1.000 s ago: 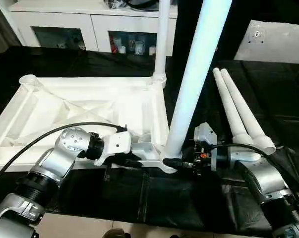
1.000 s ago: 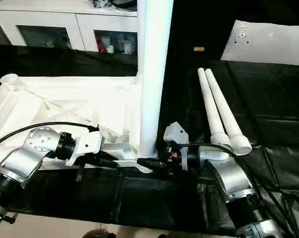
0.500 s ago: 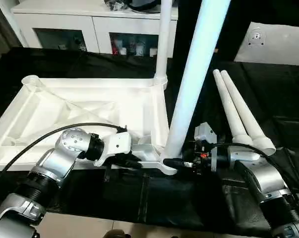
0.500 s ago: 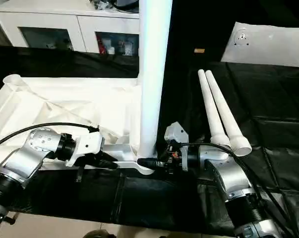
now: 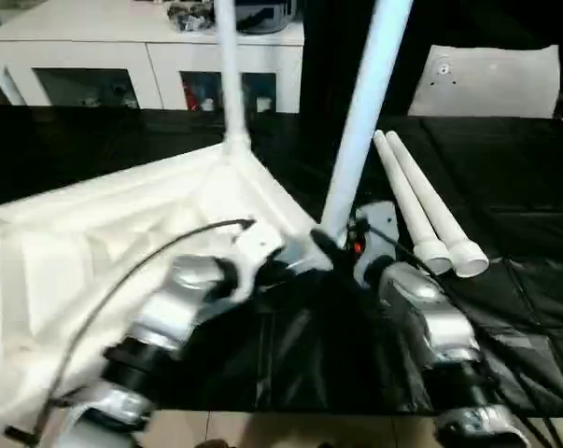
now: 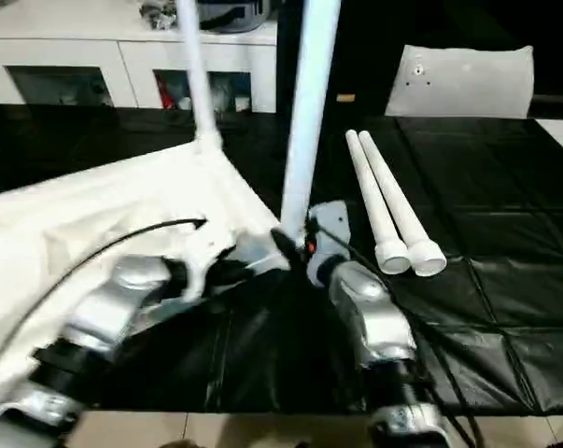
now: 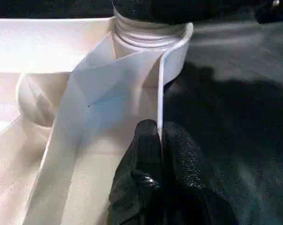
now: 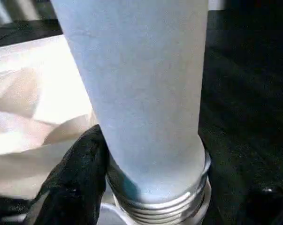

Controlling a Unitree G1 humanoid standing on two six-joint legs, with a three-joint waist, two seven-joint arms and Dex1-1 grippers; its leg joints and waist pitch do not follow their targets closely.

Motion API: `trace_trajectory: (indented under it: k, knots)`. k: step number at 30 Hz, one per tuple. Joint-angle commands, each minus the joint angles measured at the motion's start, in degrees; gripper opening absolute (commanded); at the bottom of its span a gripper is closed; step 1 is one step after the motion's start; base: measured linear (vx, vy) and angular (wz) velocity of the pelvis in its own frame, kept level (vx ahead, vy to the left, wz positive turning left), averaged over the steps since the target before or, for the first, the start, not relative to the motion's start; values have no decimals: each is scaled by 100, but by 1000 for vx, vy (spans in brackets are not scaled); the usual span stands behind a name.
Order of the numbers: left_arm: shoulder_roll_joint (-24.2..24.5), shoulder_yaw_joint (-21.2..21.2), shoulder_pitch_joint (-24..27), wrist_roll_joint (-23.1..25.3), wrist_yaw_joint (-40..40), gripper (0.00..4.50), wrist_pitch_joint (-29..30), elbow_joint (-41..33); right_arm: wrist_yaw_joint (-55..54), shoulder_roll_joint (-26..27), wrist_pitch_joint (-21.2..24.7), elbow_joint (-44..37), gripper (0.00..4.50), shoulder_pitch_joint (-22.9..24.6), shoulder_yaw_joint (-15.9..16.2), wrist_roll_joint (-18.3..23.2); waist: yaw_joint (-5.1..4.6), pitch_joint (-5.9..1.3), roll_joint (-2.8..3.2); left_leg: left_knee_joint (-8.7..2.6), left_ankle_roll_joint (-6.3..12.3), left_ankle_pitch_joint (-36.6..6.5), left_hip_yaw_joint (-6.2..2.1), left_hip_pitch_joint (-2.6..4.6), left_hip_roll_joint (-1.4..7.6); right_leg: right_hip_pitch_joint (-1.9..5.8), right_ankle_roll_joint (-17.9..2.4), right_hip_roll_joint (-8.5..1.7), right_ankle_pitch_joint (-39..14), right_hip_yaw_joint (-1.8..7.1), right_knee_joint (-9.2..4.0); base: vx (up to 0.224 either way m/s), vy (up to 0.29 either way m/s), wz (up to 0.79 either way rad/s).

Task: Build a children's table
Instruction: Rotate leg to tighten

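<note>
A white square tabletop (image 5: 94, 252) lies upside down on the black-covered work table (image 5: 524, 205), ribbed underside facing up so its corner sockets can take legs. One leg (image 5: 230, 75) already stands upright in the tabletop's far corner. A second leg (image 5: 365, 103) rises from the right-hand corner, well back from the work table's front edge. The left gripper (image 7: 155, 154) has its two black fingers closed tight on the thin rim of the tabletop just beside that corner socket, apparently to steady the top while the leg is seated. The right gripper (image 8: 92, 161) sits at the leg's threaded base; one black finger (image 8: 80, 173) presses against the leg, and the grip seems narrow around it, though the other finger is hidden. Two spare legs (image 5: 426, 201) lie side by side on the work table toward its right edge, awaiting their turn.
</note>
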Motion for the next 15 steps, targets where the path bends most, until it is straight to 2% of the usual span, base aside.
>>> trace_trajectory:
  k: [1,2,3,4,5,6,7,9,10,11,12,14,15]
  knots:
    - [-401,109,-378,34,645,0,-48,-132,24,425,227,361,267,16,459,-2,1,-283,12,-450,159,-1370,-256,2,502,210,-314,-764,-2501,482,-623,0,0,0]
    - [-428,76,-409,48,629,0,-21,-148,-9,443,160,387,267,-8,406,7,2,-286,9,-451,183,-1329,-253,-7,503,215,-305,-763,-2463,485,-622,0,0,0]
    - [-428,76,-409,48,629,0,-21,-148,-9,443,160,387,267,-8,406,7,24,-320,2,-447,216,-1149,-252,-23,521,230,-328,-774,-2229,509,-578,0,0,0]
    - [-408,24,-427,50,561,0,-6,-166,-1,442,71,380,302,-4,343,43,28,-323,16,-456,257,-1040,-255,-41,543,224,-396,-760,-1964,523,-540,0,0,0]
    - [-408,24,-427,50,561,0,-6,-166,-1,442,71,380,302,-4,343,43,29,-330,4,-455,276,-1005,-251,-44,546,222,-429,-757,-1866,528,-521,0,0,0]
    - [-155,-105,-375,144,353,0,-158,-160,130,285,-113,244,323,105,338,-7,58,-344,18,-438,318,-900,-227,-34,536,211,-526,-765,-1707,550,-502,0,0,0]
    - [-138,-109,-368,149,338,0,-165,-164,135,277,-122,235,323,113,331,-12,62,-347,13,-439,334,-849,-221,-43,537,215,-550,-765,-1644,557,-487,0,0,0]
    - [-31,-114,-323,149,236,0,-201,-192,216,183,-206,164,355,168,303,-26,78,-356,12,-442,405,-687,-219,-76,535,241,-590,-752,-1467,548,-454,0,0,0]
    - [135,-103,-250,105,31,0,-274,-228,411,3,-356,21,364,256,244,13,88,-358,11,-434,430,-597,-213,-82,549,238,-603,-762,-1409,550,-455,0,0,0]
    - [288,-103,-185,71,-170,0,-383,-244,618,-146,-449,-122,373,327,155,117,108,-356,36,-430,455,-556,-213,-90,558,245,-594,-757,-1332,547,-448,0,0,0]
    - [288,-103,-185,71,-170,0,-383,-244,618,-146,-449,-122,373,327,155,117,110,-360,29,-432,482,-561,-218,-91,562,242,-588,-750,-1290,547,-442,0,0,0]
    - [461,-140,-120,76,-380,0,-541,-239,893,-328,-511,-277,386,398,110,221,92,-398,29,-419,542,-380,-235,-138,574,272,-664,-751,-908,548,-372,0,0,0]
    - [549,-124,-80,36,-505,0,-627,-224,1130,-487,-579,-387,398,450,112,271,87,-417,27,-394,605,-256,-228,-150,563,260,-728,-753,-647,547,-340,0,0,0]
